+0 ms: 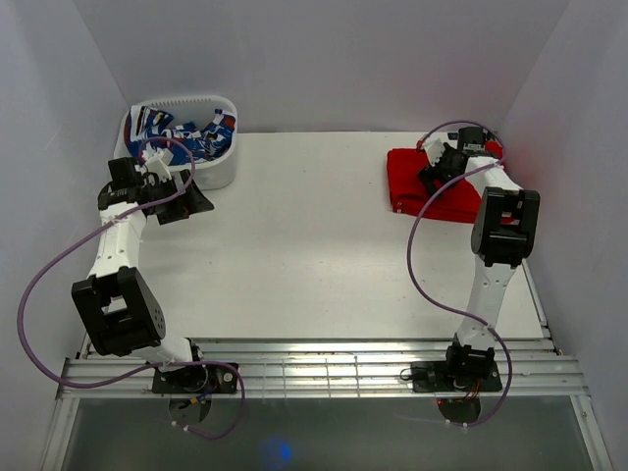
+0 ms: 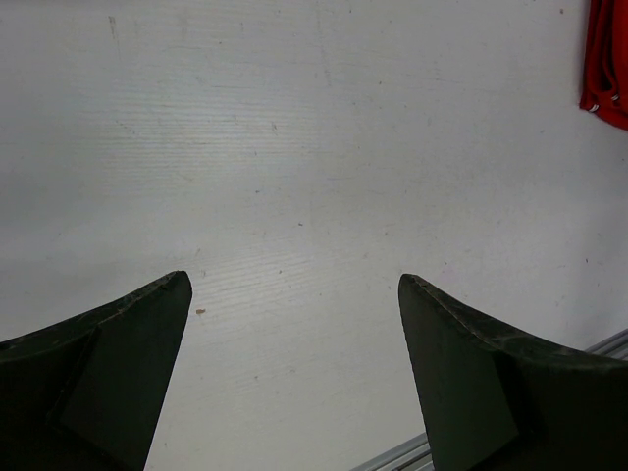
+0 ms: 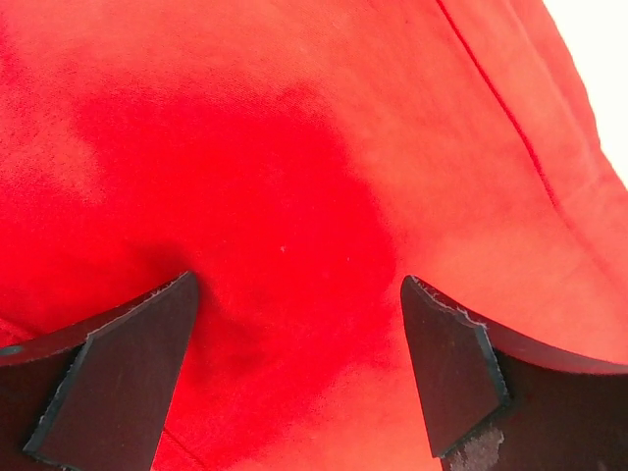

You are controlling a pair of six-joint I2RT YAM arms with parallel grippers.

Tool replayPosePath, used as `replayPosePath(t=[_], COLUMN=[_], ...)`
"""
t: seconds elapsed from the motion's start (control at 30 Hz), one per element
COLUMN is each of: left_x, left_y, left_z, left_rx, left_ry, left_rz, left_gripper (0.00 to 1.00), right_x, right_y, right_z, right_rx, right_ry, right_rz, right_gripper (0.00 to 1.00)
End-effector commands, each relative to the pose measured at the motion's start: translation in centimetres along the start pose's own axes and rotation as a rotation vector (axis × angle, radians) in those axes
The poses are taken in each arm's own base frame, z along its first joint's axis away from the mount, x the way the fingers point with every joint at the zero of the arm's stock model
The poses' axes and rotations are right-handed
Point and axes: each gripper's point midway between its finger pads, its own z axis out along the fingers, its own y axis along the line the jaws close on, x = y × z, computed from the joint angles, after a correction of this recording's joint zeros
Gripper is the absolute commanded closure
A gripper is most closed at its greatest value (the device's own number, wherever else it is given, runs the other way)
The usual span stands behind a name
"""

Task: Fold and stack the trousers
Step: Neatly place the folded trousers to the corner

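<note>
The right gripper (image 3: 296, 285) has its two dark fingers (image 3: 128, 383) spread wide. Nothing is pinched between them. Bright red cloth fills the gap and everything around the tips. A shallow, shadowed dip sits just ahead of the tips, but I cannot tell whether they actually touch the fabric. This cloth is the trousers (image 3: 245, 147), and a seam runs diagonally across them, beyond the fingers and to their right. Past that seam, a sliver of white table shows in the far right corner of the wrist view.

From above, the right gripper (image 1: 439, 175) hangs directly over the trousers (image 1: 407, 182). They lie folded into a compact red bundle at the far right of the table (image 1: 314, 245).

The left gripper (image 2: 292, 280) is also fully spread, with only bare white table (image 2: 294, 147) between and ahead of its fingers (image 2: 128, 373). It holds nothing. An edge of the trousers (image 2: 608, 59) shows well ahead of these fingers and far off to their right. A metal rail (image 2: 412, 456) lies just below the right finger.

In the overhead view, the left gripper (image 1: 191, 201) sits just beside a white basket (image 1: 224, 169) at the far left. The basket holds blue-white-red patterned cloth (image 1: 191, 132).
</note>
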Motion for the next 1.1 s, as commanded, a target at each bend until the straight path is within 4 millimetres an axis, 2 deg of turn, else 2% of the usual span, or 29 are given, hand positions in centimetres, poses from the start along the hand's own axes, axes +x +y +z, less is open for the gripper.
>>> replayPosePath(t=[0.0, 0.03, 0.1, 0.17, 0.2, 0.23, 0.4, 0.5, 0.57, 0.6, 0.7, 0.73, 0.8, 0.83, 0.9, 0.93, 1.0, 1.07], left_x=[-0.8, -0.8, -0.7, -0.6, -0.6, -0.5, -0.4, -0.9, -1.2, -1.2, -1.6, -1.6, -1.8, -1.8, -1.4, -1.3, -0.7, -0.5], left_y=[-0.6, -0.3, -0.3, -0.3, -0.2, -0.2, -0.2, -0.5, -0.8, -0.9, -1.3, -1.4, -1.8, -2.0, -2.2, -2.1, -2.2, -2.0], left_z=[-1.0, -1.1, -1.1, -1.0, -0.9, -1.0, -0.9, -0.9, -1.1, -1.2, -1.6, -1.7, -2.2, -2.3, -2.5, -2.6, -2.6, -2.5], left_rx=[0.0, -0.01, -0.014, -0.014, -0.015, -0.014, -0.013, 0.004, 0.013, 0.019, 0.022, 0.023, 0.028, 0.031, 0.036, 0.035, 0.036, 0.03], left_ry=[-0.024, -0.025, -0.026, -0.019, -0.014, -0.011, -0.01, -0.016, -0.023, -0.028, -0.049, -0.052, -0.069, -0.071, -0.08, -0.083, -0.085, -0.081], left_rz=[0.037, 0.042, 0.048, 0.043, 0.04, 0.036, 0.035, 0.035, 0.045, 0.049, 0.075, 0.08, 0.093, 0.094, 0.101, 0.1, 0.105, 0.098], left_gripper=[0.02, 0.02, 0.02, 0.02, 0.02, 0.02, 0.02, 0.02, 0.02, 0.02, 0.02, 0.02, 0.02, 0.02, 0.02, 0.02, 0.02, 0.02], right_x=[11.0, 11.4, 10.6, 10.5, 9.6, 10.0, 8.7, 7.4, 5.5, 3.6, 3.4, 3.3, 4.5, 5.6, 8.2, 9.5, 11.7, 13.2], right_y=[2.7, 2.8, 1.6, 1.6, 0.5, 0.5, -0.8, -0.8, -0.9, -1.5, -0.4, -0.8, 0.1, -0.1, 2.5, 2.5, 4.5, 4.9], right_z=[3.6, 3.9, 4.2, 4.8, 4.9, 5.3, 4.8, 2.9, 0.1, -2.2, -5.2, -7.3, -9.0, -10.6, -11.7, -12.8, -13.0, -12.7], right_rx=[-0.132, -0.149, -0.131, -0.144, -0.125, -0.133, -0.091, -0.069, -0.039, -0.002, 0.032, 0.069, 0.085, 0.104, 0.06, 0.092, 0.071, 0.089], right_ry=[0.315, 0.317, 0.295, 0.291, 0.275, 0.284, 0.26, 0.231, 0.194, 0.152, 0.138, 0.139, 0.176, 0.191, 0.262, 0.284, 0.33, 0.356], right_rz=[-0.145, -0.144, -0.171, -0.172, -0.183, -0.182, -0.212, -0.193, -0.132, -0.112, 0.046, 0.11, 0.3, 0.382, 0.544, 0.596, 0.665, 0.711], right_gripper=[0.11, 0.11, 0.11, 0.11, 0.11, 0.11, 0.08, 0.04, 0.02, 0.02, 0.02, 0.03, 0.06, 0.09, 0.1, 0.1, 0.1, 0.1])
